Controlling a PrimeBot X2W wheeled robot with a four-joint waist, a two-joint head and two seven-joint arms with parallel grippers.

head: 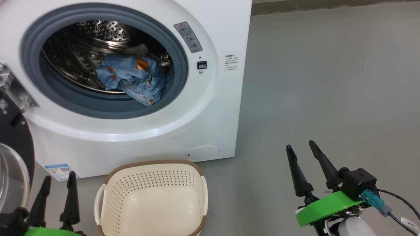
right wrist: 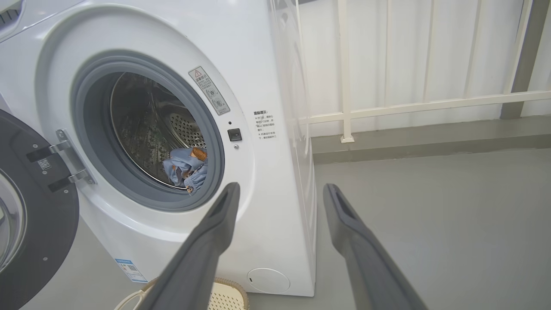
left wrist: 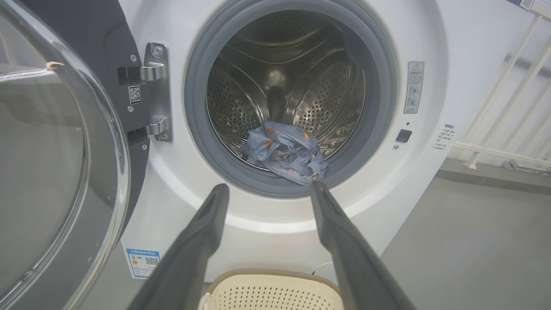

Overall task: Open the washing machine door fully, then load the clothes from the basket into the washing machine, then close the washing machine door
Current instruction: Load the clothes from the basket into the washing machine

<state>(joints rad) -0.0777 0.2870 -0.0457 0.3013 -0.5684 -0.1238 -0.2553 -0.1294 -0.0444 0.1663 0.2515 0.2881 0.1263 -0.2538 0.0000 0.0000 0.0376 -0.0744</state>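
The washing machine (head: 213, 108) (left wrist: 430, 181) (right wrist: 267, 56) stands with its round door (head: 14, 154) (left wrist: 56, 172) (right wrist: 30, 215) swung wide to the left on its hinge. The light blue printed clothes (head: 133, 78) (left wrist: 286, 153) (right wrist: 186, 168) lie inside the steel drum, one edge draping over the grey gasket. The cream basket (head: 151, 198) (left wrist: 271, 292) (right wrist: 226, 297) sits on the floor before the machine with nothing in it. My left gripper (head: 58, 179) (left wrist: 269, 189) is open at the basket's left. My right gripper (head: 300, 145) (right wrist: 280, 187) is open over the floor to the right.
Grey floor (head: 328, 82) spreads to the right of the machine. A white railing (right wrist: 409, 103) runs along the wall behind it. The open door's glass bowl bulges close to my left gripper.
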